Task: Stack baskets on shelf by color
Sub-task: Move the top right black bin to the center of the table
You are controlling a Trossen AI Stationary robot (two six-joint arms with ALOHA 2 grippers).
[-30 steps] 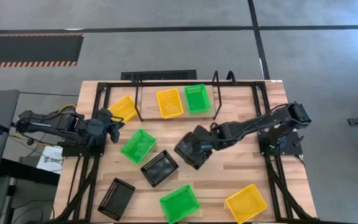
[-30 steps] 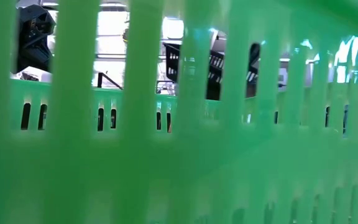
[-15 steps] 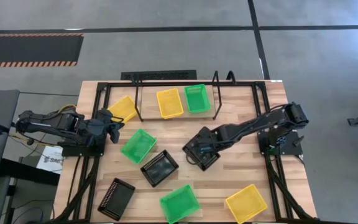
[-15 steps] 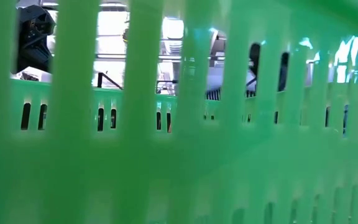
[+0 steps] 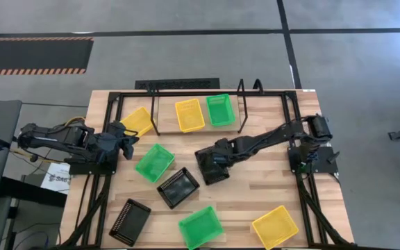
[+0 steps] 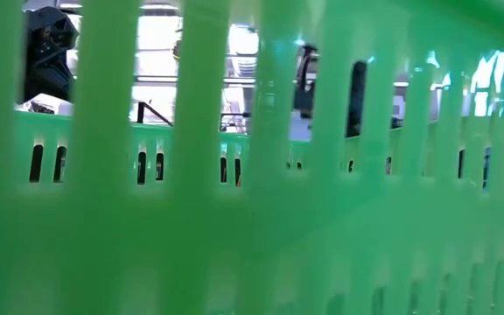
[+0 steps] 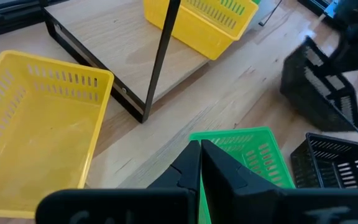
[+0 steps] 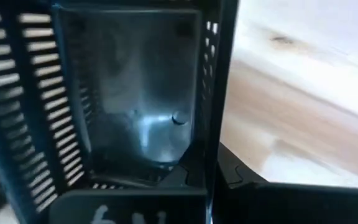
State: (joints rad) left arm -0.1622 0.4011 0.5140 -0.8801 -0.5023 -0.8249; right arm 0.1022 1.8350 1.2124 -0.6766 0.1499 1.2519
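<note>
My right gripper (image 5: 221, 155) is shut on a black basket (image 5: 210, 167) over the middle of the table. The shelf (image 5: 194, 92) stands at the far edge; a yellow basket (image 5: 189, 114) and a green basket (image 5: 220, 110) sit on its board. Another yellow basket (image 5: 137, 120) lies beside its left end. A green basket (image 5: 153, 162) and a black basket (image 5: 178, 187) rest on the table left of the held one. My left gripper (image 5: 125, 139) waits shut at the left, touching nothing (image 7: 201, 163). My right gripper holds the black basket by one side wall (image 8: 213, 124), at its rim, with one finger inside the basket and one outside. The fingers come from above, slanting down from the table's right. The basket hangs tilted (image 7: 319, 87); whether its lower edge touches the table I cannot tell.
Along the near edge lie a black basket (image 5: 129, 221), a green basket (image 5: 200, 226) and a yellow basket (image 5: 275, 226). The green one (image 6: 252, 219) fills the low view. A black frame (image 5: 290, 132) rims the table. Bare wood shows right of the held basket.
My right gripper has sunk toward the table and shifted a little toward the left edge, rolling as it went. The black basket has come down with it and turned about, staying in the hold.
</note>
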